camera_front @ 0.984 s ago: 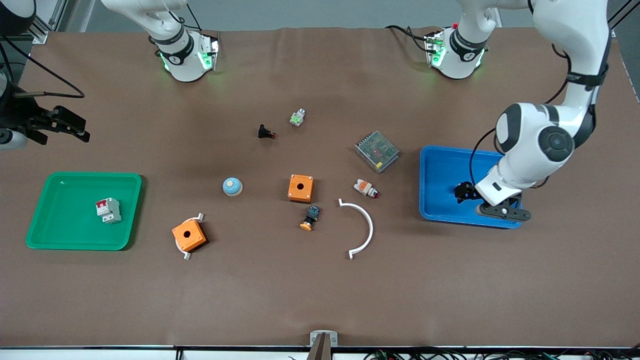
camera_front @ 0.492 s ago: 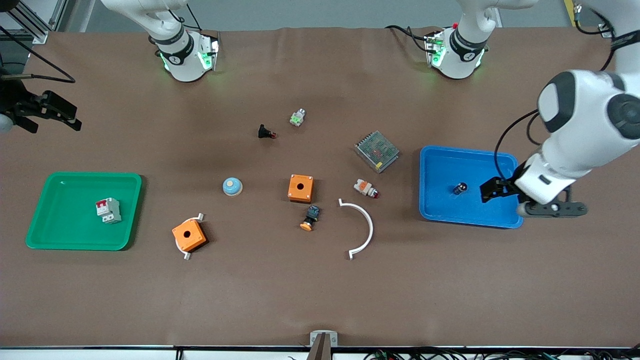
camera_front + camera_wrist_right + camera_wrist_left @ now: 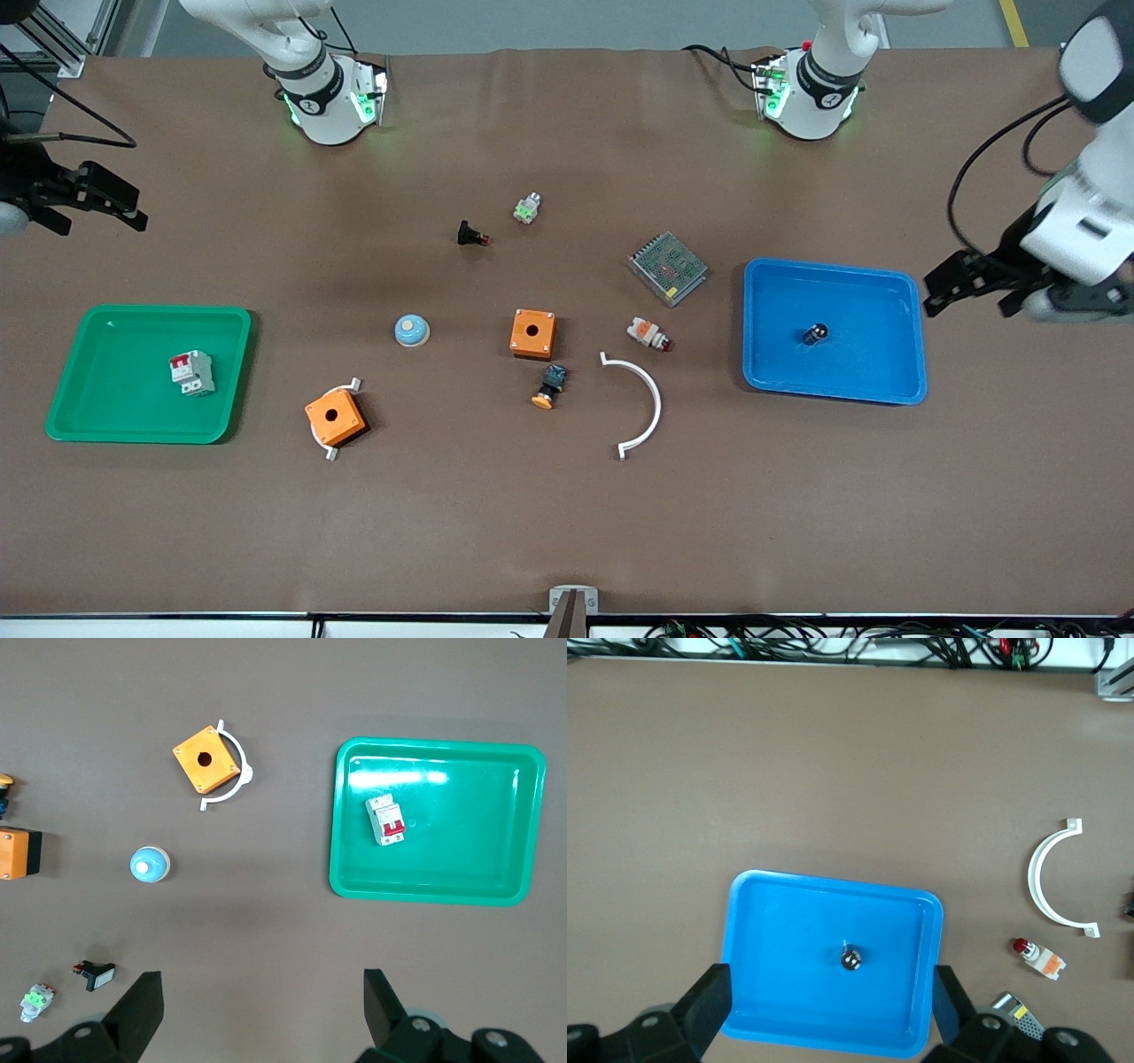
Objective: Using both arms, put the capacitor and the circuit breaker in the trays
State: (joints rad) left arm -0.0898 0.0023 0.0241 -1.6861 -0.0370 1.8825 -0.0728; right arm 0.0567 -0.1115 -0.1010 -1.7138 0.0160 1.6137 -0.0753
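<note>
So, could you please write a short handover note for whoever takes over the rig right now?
Left gripper: open, empty, up over bare table at the left arm's end, beside the blue tray.
Right gripper: open, empty, over the table's edge at the right arm's end, waiting.
Capacitor: upright in the blue tray, free of the gripper.
Circuit breaker: in the green tray.
Done: both parts placed.
Left: nothing visible, apart from parking the arms.
</note>
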